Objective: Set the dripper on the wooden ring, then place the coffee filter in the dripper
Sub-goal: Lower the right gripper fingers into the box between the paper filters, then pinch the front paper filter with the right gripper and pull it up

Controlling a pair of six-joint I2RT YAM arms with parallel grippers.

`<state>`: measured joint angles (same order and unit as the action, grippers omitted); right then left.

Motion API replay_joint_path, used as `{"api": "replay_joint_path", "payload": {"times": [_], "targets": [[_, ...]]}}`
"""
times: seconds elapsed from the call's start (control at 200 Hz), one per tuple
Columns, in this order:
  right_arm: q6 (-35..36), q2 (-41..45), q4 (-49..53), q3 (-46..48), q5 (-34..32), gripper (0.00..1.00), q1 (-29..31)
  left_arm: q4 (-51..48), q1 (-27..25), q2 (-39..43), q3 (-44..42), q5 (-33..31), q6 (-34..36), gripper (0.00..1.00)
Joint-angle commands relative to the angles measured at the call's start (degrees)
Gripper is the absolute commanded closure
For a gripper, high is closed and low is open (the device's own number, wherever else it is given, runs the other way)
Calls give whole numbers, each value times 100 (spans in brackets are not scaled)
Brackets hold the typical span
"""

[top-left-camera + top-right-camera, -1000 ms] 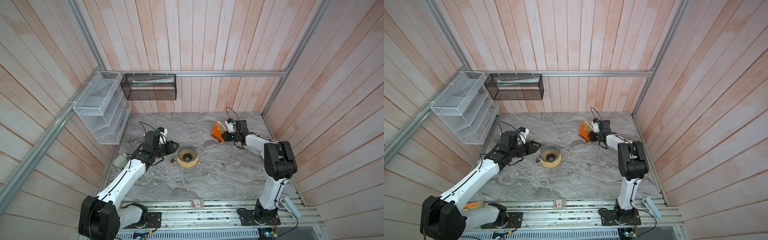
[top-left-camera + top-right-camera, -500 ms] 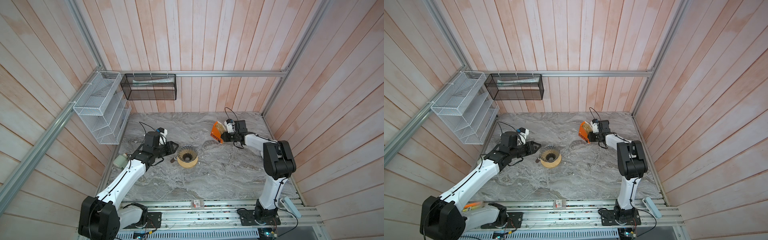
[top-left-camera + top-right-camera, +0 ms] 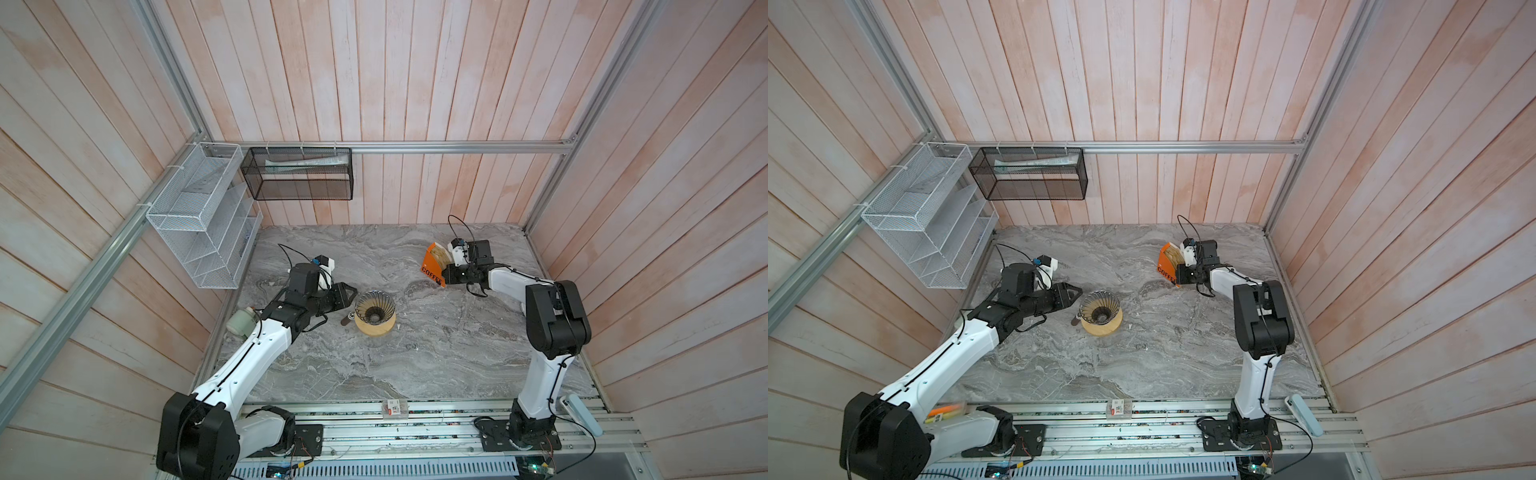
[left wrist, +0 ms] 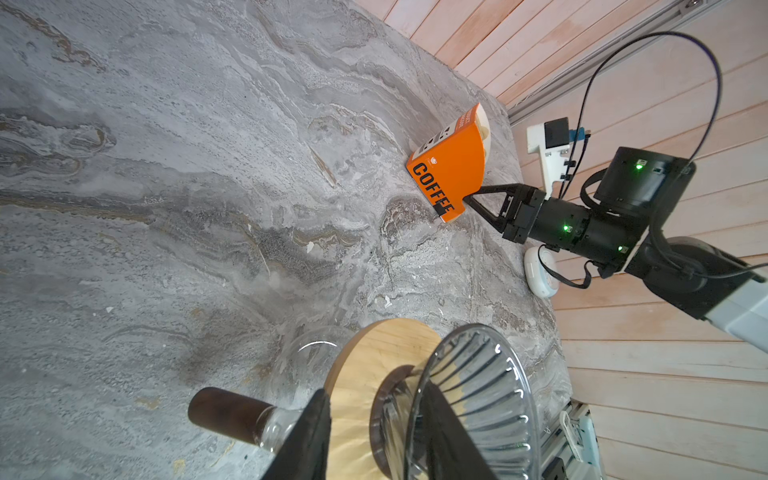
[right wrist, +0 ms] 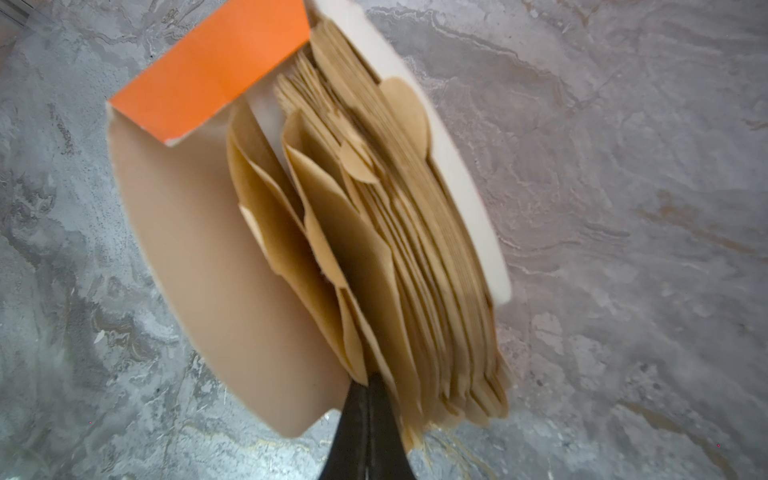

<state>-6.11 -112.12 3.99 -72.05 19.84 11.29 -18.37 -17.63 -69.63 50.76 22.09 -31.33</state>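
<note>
Plainly, my right gripper (image 5: 365, 388) had its jaws pressed together on the near edge of one coffee filter (image 5: 357, 282). It stood on edge in the open orange box (image 5: 208, 70), its fan running straight away from my fingertips. More filters crowded close on one side and a loose one on the other, so a pull, I judged, could drag neighbours out.

The dripper (image 3: 376, 308) sat well apart from those jaws, across the marble table (image 3: 436, 357), on a wooden ring (image 4: 374, 353) over a glass vessel (image 4: 307, 357). My left gripper (image 3: 348, 292) was far nearer, just beside its rim, jaws apart and clamped on nothing I could see. Nothing stood between box and dripper.
</note>
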Motion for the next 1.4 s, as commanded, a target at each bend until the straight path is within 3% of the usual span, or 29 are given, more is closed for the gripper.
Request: {"api": "replay_joint_path", "payload": {"times": [0.0, 1.396], "targets": [[66, 44, 195, -134, -74, 100, 57, 70, 31, 129, -84, 15, -30, 60], [148, 417, 519, 42, -488, 100, 253, 135, 31, 213, -196, 50, -57, 60]]}}
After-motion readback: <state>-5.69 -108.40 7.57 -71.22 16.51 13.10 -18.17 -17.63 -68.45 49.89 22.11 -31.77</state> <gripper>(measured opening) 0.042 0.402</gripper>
